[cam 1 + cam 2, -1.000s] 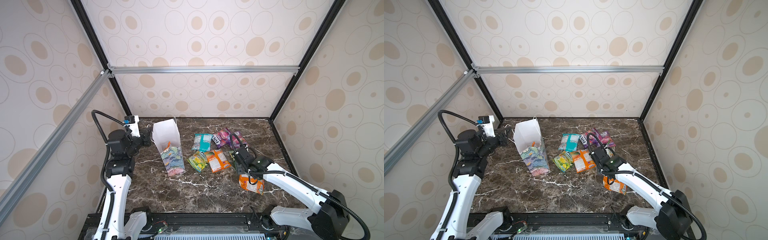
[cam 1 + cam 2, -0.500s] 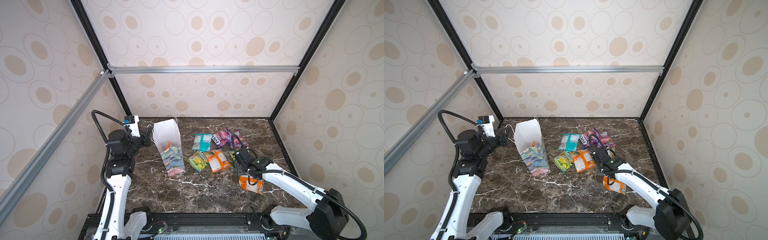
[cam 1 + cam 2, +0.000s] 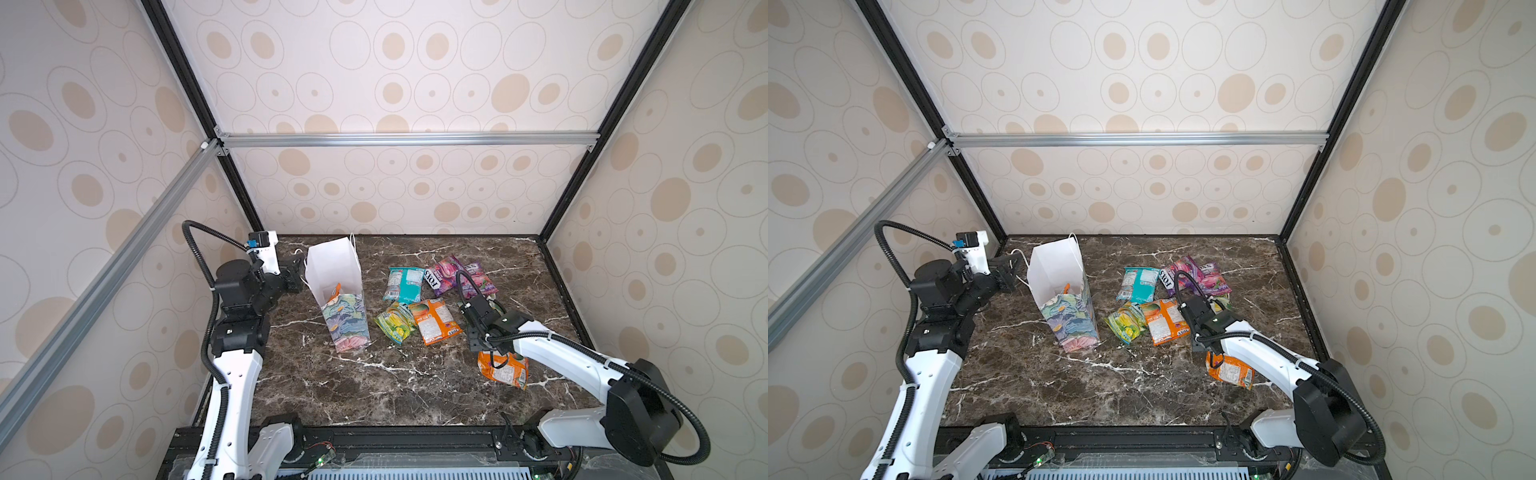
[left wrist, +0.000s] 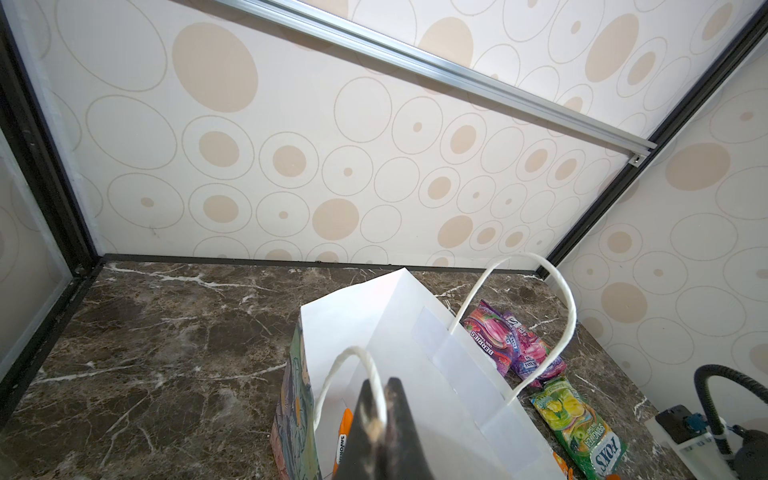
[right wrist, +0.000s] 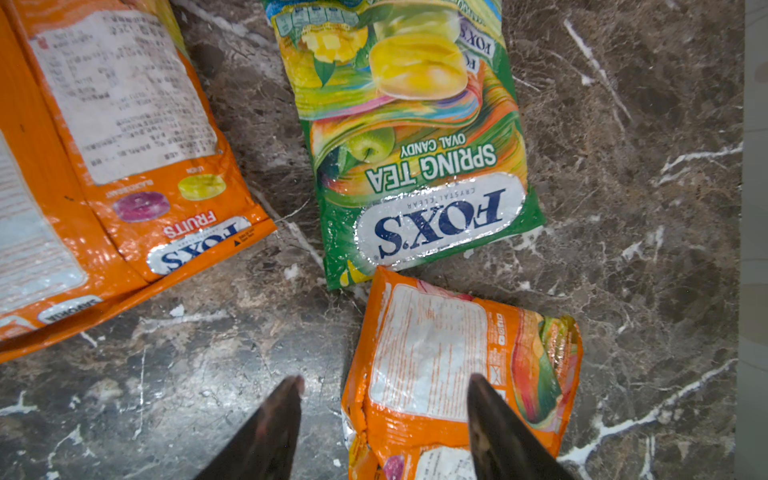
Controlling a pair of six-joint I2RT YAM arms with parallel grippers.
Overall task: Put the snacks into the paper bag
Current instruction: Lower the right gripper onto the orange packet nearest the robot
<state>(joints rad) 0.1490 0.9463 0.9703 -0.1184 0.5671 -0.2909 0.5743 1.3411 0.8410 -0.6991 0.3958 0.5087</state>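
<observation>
The right gripper [image 5: 384,384] is hanging low over the desk [image 3: 374,395] with its jaws standing wide apart and gripping nothing. One finger is sitting over bare marble, the other over the crumpled orange packet [image 5: 457,365]; whether it is touching the packet I cannot tell. The step in hand looks like the pick of the next snack. The next move is likely calling for a small sideways shift so both fingers straddle the packet, then a descent, a close and a carry across to the bag.

That orange packet [image 3: 503,368] is lying flat near the front right of the desk, touching the green Spring Tea packet, white label side up. In both top views its long axis is running roughly left to right, the right end dipping toward the front edge.

The left gripper [image 4: 380,386] is pinching shut on the white cord handle [image 4: 353,351] of the paper bag [image 3: 347,324]. The bag is standing upright at the back left, long axis vertical, mouth opening upward, with one orange packet in the bag [image 3: 336,291] showing inside. A teal packet [image 3: 403,284], purple packets [image 3: 446,274] and a green Spring Tea packet [image 5: 415,145] are lying flat between the bag and the right arm.
</observation>
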